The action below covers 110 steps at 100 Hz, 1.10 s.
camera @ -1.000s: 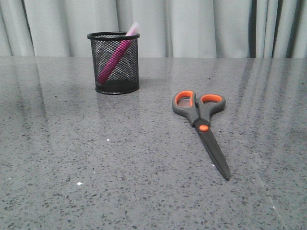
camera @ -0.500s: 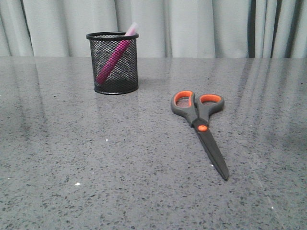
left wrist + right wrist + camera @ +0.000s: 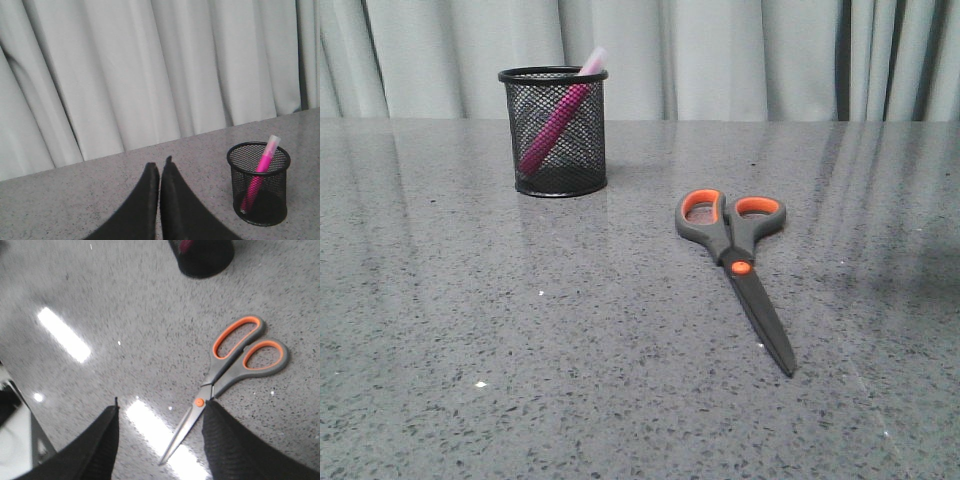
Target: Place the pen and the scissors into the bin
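Magenta pen already leans inside the black wire-mesh bin near the tabletop's far edge. Grey, orange-looped scissors lie flat; the spread right gripper should straddle their pivot squarely, while the left gripper stays out, pinched empty.

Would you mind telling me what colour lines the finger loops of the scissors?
Orange, on the scissors with dark grey handles; the right wrist view shows it best.

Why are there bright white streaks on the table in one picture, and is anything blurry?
Right wrist view: the streaks are glare on the glossy grey speckled table, beside the grey, orange-looped scissors; its upper edge looks smeared. Front view: sharp, with only faint curtain reflections.
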Tool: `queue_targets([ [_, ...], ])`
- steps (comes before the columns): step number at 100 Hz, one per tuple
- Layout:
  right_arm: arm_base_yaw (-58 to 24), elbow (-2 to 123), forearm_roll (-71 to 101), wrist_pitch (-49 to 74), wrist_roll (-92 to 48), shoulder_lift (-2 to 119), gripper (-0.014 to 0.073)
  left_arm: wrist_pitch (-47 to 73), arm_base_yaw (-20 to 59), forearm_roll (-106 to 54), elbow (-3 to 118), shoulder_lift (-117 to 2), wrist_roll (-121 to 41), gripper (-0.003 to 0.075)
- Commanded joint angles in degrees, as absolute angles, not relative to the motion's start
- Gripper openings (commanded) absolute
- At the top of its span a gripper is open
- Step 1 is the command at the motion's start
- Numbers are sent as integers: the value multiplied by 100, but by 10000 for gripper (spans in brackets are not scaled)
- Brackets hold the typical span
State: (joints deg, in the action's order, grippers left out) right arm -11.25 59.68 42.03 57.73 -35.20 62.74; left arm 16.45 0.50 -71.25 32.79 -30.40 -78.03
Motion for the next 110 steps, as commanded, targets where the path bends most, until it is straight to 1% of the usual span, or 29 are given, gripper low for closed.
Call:
queue_targets([
  [1, -1648, 6359, 3487, 5286, -3057, 6416, 343, 1445, 107, -7301, 3425, -3035, -7745, -22],
  [11, -2220, 6656, 1915, 5052, -1623, 6645, 343, 1445, 107, -7301, 3425, -3035, -7745, -22],
  [19, -2546, 6916, 777, 5229, -361, 6889, 343, 1445, 107, -7301, 3425, -3035, -7745, -22],
  [24, -2664, 7056, 256, 5397, 135, 7052, 343, 1445, 107, -7301, 3425, -3035, -7745, -22],
  [35, -2728, 7233, 94, 5737, 195, 7379, 342, 1434, 107, -7301, 3425, -3035, -7745, -22],
  [54, -2728, 7238, 290, 5785, 195, 7561, 341, 1426, 107, -7301, 3425, -3035, -7745, -22],
  [72, -2767, 7238, 1150, 5695, 195, 7638, 341, 1426, 107, -7301, 3425, -3035, -7745, -22],
  [98, -3270, 7238, 1173, 5865, 409, 8289, 341, 1426, 107, -7301, 3425, -3035, -7745, -22],
  [110, -3425, 7238, 843, 5916, 852, 8576, 341, 1426, 107, -7301, 3425, -3035, -7745, -22],
])
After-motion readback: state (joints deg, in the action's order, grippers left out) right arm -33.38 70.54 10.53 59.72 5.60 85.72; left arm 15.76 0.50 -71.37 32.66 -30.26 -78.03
